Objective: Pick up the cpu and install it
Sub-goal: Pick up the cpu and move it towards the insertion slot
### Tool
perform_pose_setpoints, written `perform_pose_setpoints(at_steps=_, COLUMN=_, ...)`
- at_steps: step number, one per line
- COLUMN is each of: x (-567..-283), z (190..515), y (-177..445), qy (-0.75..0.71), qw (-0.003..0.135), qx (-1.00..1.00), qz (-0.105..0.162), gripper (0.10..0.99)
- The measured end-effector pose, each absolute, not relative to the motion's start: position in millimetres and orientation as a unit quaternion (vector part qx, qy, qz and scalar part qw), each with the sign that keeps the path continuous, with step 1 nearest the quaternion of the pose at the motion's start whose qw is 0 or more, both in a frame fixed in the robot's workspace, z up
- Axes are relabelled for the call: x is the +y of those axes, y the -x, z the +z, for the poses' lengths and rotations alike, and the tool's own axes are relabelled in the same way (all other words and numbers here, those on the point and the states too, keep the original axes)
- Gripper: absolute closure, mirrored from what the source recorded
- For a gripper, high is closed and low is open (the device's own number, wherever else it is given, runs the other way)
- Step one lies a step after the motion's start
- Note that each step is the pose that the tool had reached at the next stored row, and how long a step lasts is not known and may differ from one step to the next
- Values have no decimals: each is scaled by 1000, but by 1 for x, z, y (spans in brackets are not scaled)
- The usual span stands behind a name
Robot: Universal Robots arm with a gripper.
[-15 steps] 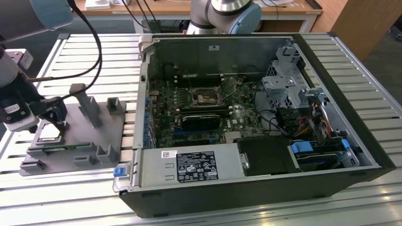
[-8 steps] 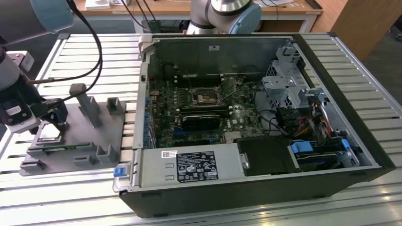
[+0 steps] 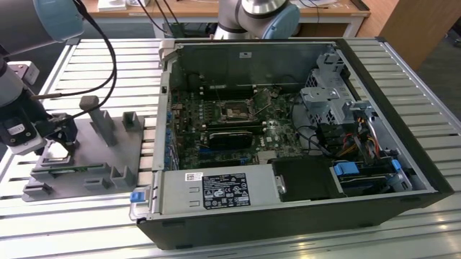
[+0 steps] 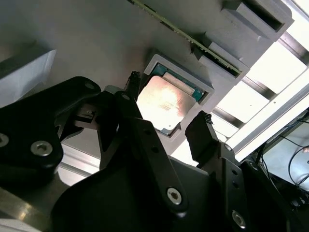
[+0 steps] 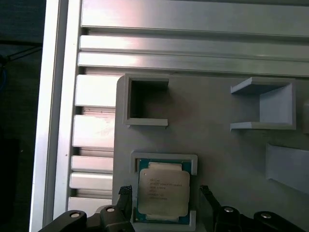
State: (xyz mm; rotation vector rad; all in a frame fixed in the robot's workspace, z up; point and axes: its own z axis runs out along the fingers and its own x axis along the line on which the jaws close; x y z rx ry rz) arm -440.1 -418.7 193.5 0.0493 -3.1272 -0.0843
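CPU lies flat, metal top up, in a shallow framed pocket at the edge of the grey tray. The end effector is poised over it, its fingers spread to either side and gripping nothing. Farther off on the slatted desk, toward the exterior view's right, stands the open computer case, its motherboard socket well apart from the tray.

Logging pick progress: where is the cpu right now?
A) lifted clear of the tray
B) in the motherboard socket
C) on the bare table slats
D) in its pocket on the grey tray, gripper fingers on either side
D: in both wrist views the cpu lies flat in its framed pocket on the grey tray, with the open gripper straddling it.
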Motion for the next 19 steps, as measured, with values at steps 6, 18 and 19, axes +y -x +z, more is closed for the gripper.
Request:
perform_pose_setpoints(at_steps=6, x=-418, z=189, y=440, qy=-15, qw=7, qx=-999, qz=-27, gripper=427)
perform_pose_setpoints(at_steps=18, x=-415, z=186, y=441, qy=-15, qw=6, qx=-999, qz=-28, gripper=443)
perform_pose_setpoints(at_steps=19, x=-415, z=186, y=441, qy=-15, qw=6, qx=-999, qz=-28, gripper=510)
